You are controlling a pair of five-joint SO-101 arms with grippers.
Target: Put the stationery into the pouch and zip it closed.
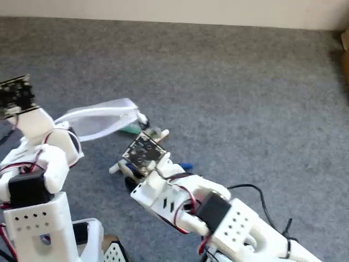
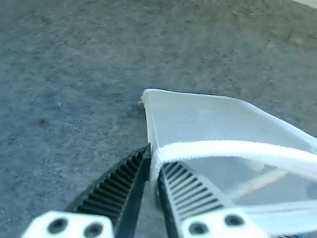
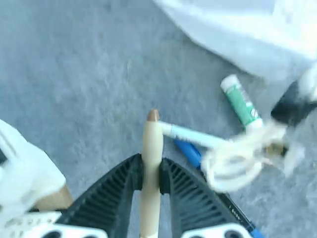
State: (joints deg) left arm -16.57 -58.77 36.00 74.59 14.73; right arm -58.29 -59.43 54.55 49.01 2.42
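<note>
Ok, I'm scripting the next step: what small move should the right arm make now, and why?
Probably carry the beige pen toward the mouth of the pouch: the right end effector is shut on it, and the left end effector grips the pouch's rim.

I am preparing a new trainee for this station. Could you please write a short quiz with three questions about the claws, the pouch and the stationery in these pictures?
1. True or false: the left claw is shut on the rim of the pouch.
2. What does the right claw hold? A: a beige pen. B: scissors. C: nothing.
3. Fill the gap: the green tube lies on the grey ____.

Key: 1 true. 2 A. 3 carpet.
</note>
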